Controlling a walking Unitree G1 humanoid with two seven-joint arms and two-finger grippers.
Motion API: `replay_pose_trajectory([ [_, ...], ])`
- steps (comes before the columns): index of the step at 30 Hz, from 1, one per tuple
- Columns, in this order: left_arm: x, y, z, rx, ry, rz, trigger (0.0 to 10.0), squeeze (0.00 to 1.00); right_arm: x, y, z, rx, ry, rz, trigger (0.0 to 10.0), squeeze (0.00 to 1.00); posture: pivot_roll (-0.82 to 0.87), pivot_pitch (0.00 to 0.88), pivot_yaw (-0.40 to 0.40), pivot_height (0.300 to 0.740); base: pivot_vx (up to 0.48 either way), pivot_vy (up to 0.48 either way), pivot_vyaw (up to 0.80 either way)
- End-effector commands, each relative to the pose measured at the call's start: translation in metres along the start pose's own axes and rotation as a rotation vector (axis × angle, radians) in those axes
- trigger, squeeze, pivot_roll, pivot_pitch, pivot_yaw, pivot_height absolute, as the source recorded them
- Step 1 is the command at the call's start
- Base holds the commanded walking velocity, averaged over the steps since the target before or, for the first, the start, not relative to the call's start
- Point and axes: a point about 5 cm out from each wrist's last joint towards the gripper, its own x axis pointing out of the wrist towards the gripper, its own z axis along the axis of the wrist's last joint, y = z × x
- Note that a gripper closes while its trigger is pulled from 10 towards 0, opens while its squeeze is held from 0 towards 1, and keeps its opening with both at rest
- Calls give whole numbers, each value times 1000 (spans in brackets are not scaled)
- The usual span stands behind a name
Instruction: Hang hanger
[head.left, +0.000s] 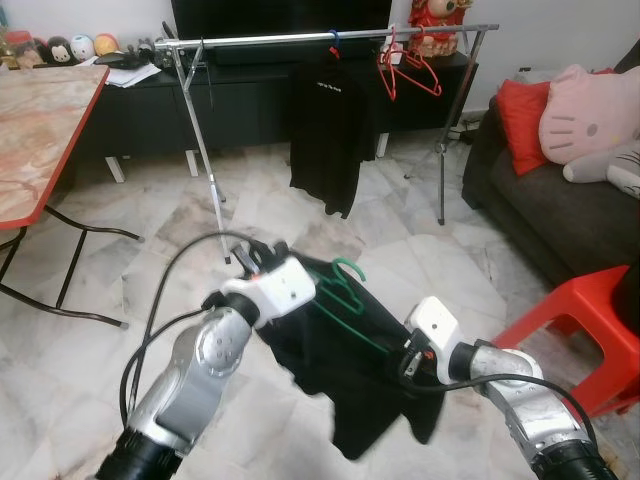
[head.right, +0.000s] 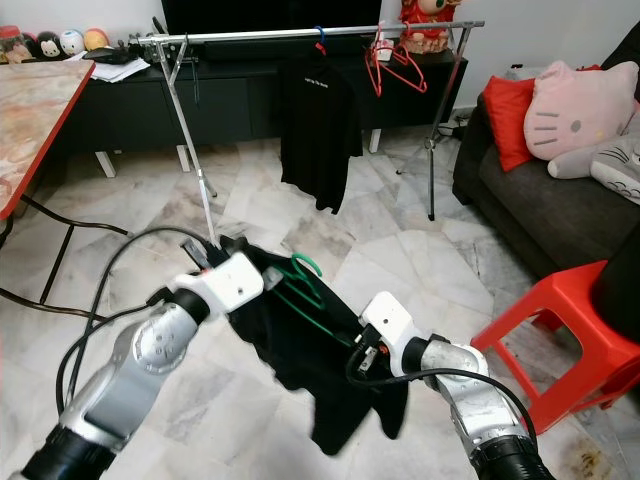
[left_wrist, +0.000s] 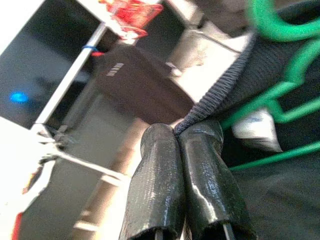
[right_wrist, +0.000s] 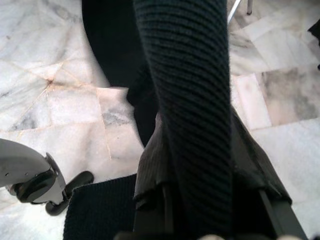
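Carrying step: my left gripper (left_wrist: 180, 137) and right gripper (head.left: 405, 365) clamp the shirt (head.left: 340, 370) on its hanger (head.left: 345, 290); next, I hook it over the rail (head.left: 320, 38) ahead.

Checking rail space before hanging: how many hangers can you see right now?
4, perhaps more: a green hanger in the held black shirt, a blue hanger carrying the hung shirt, and at least two red hangers bunched on the rail.

The right tool (right_wrist: 200, 220) is covered by black ribbed fabric (right_wrist: 190, 100); its fingers are closed on the shirt. The green hanger (head.left: 345, 290) is partly buried in the black shirt (head.left: 340, 380). The red stool (head.left: 590, 330) and the worktop (head.left: 40, 120) are cut off by frame edges.
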Motion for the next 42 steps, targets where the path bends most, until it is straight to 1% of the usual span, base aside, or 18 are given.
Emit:
replay_pose_trajectory([
  [1, -2, -2, 11, -14, -63, -31, 0, 0, -3, -7, 5, -12, -20, -36, 0, 0, -1, 0, -56, 740, 0, 0, 0],
  [3, -2, -2, 12, -19, -68, -34, 0, 0, -3, -7, 4, -13, -20, -36, 0, 0, -1, 0, -56, 740, 0, 0, 0],
  [6, -1, 8, 15, -33, -75, 25, 0, 0, -4, -7, 2, -26, -9, -21, 0, 0, -3, 0, -55, 740, 0, 0, 0],
  [7, -1, 8, 15, -33, -75, 25, 0, 0, -4, -7, 2, -26, -9, -21, 0, 0, -3, 0, -55, 740, 0, 0, 0],
  [9, 2, 31, 9, 11, -34, 135, 0, 0, -7, -2, -4, -71, 29, 43, 0, 0, -4, 0, -55, 740, 0, 0, 0],
  [11, 2, 40, 5, 27, -10, 179, 0, 0, -8, 1, -7, -100, 53, 83, 0, 0, -4, 0, -55, 740, 0, 0, 0],
  [15, 3, 56, 5, -8, 2, 259, 0, 0, -11, 9, -13, -132, 100, 178, 0, 0, -3, 0, -55, 740, 0, 0, 0],
  [21, 6, 58, 7, -80, -13, 257, 0, 0, -14, 23, -13, -103, 70, 315, 0, 0, -4, 0, -54, 740, 0, 0, 0],
  [23, 6, 58, 6, -81, -8, 257, 0, 0, -15, 25, -12, -101, 65, 332, 0, 0, -4, 0, -54, 740, 0, 0, 0],
  [27, 3, 61, -7, -50, 43, 245, 0, 0, -19, 26, -14, -104, 73, 366, 0, 0, -7, 0, -56, 740, 0, 0, 0],
  [29, 2, 52, -18, -10, 85, 135, 0, 0, -20, 26, -11, -96, 59, 374, 0, 0, -7, 0, -56, 740, 0, 0, 0],
  [31, -1, 41, -28, 56, 126, 21, 0, 0, -20, 27, -6, -84, 28, 387, 0, 0, -7, 0, -56, 740, 0, 0, 0],
  [33, -6, 34, -40, 109, 169, -53, 0, 0, -20, 27, -2, -79, 14, 392, 0, 0, -7, 0, -56, 740, 0, 0, 0],
  [35, -13, 29, -51, 132, 212, -127, 0, 0, -21, 26, -1, -84, 13, 387, 0, 0, -10, 0, -55, 740, 0, 0, 0],
  [37, -20, 28, -59, 140, 238, -182, 0, 0, -23, 23, -1, -89, 20, 379, 0, 0, -9, 0, -55, 740, 0, 0, 0],
  [38, -25, 31, -63, 130, 259, -206, 0, 0, -25, 21, -2, -92, 31, 372, 0, 0, -8, 0, -58, 740, 0, 0, 0],
  [41, -29, 35, -68, 133, 281, -224, 0, 0, -26, 19, -4, -94, 39, 367, 0, 0, -6, 0, -58, 740, 0, 0, 0],
  [42, -32, 39, -73, 145, 303, -235, 0, 0, -26, 19, -4, -91, 41, 367, 0, 0, -6, 0, -58, 740, 0, 0, 0],
])
